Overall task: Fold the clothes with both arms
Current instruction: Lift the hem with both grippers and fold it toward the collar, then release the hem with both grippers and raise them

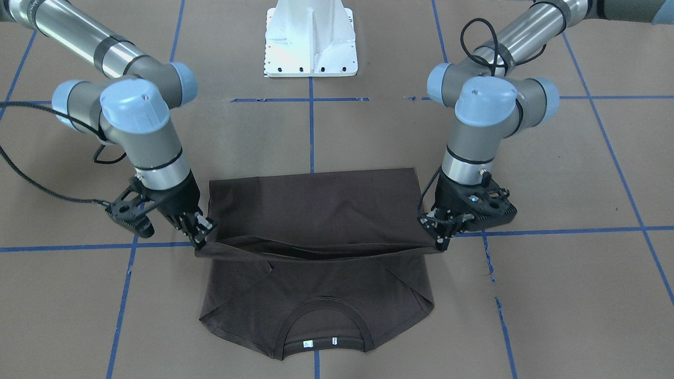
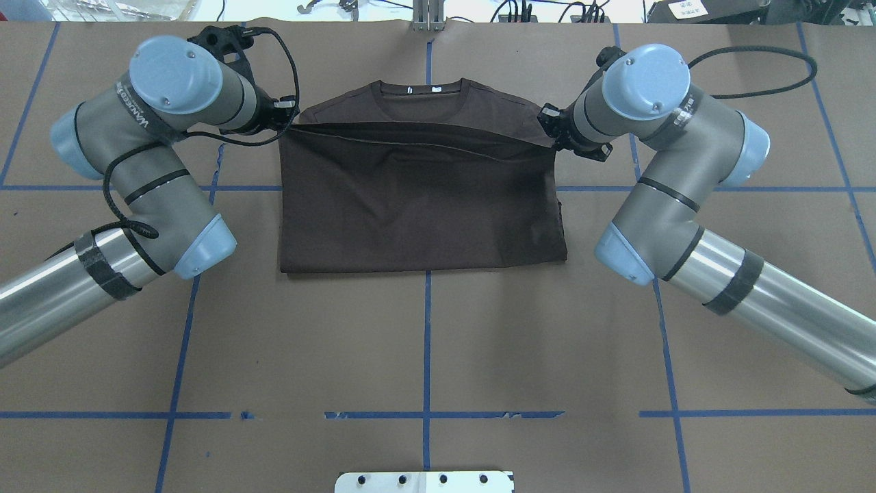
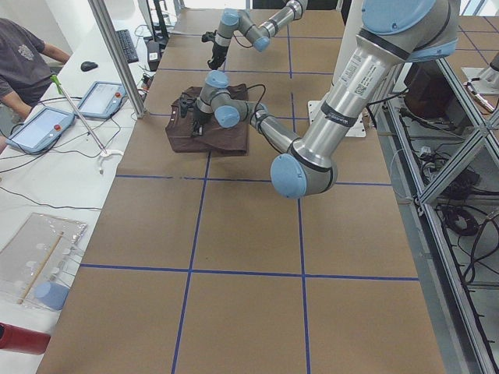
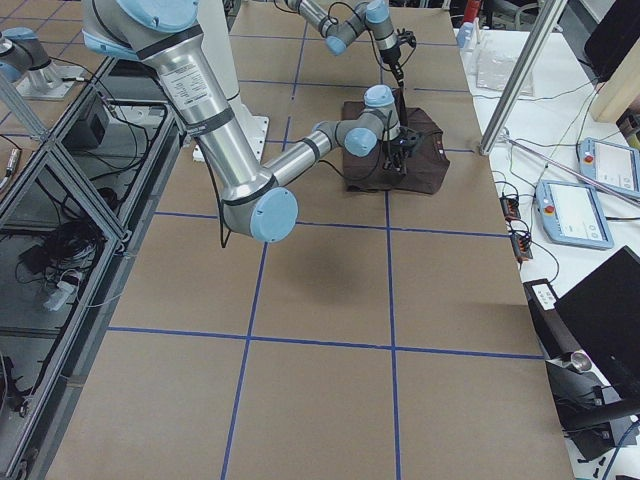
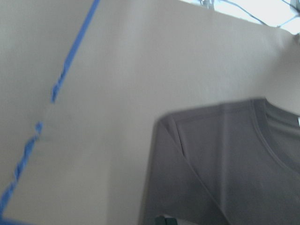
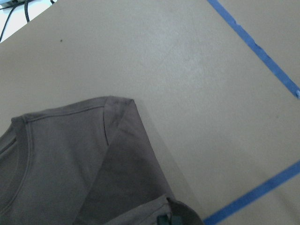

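The dark brown t-shirt (image 1: 316, 205) (image 2: 424, 198) lies on the table, its sleeves folded in and its ribbed collar (image 1: 324, 310) with white tags on the side away from the robot. Its hem half is lifted and stretched taut over the lower body, the edge short of the collar. My left gripper (image 1: 439, 239) (image 2: 287, 118) is shut on one hem corner. My right gripper (image 1: 202, 236) (image 2: 549, 130) is shut on the other. Both hold the fabric slightly above the table. The left wrist view shows a shoulder and the collar (image 5: 276, 136); the right wrist view shows the other shoulder (image 6: 112, 112).
The white pedestal base (image 1: 310, 42) (image 2: 424, 481) stands at the robot's side of the brown table, which is marked with blue tape lines (image 1: 310, 131). In the side views, an operator (image 3: 23, 54) and control tablets (image 3: 39, 128) (image 4: 580, 210) are beyond the table's far edge.
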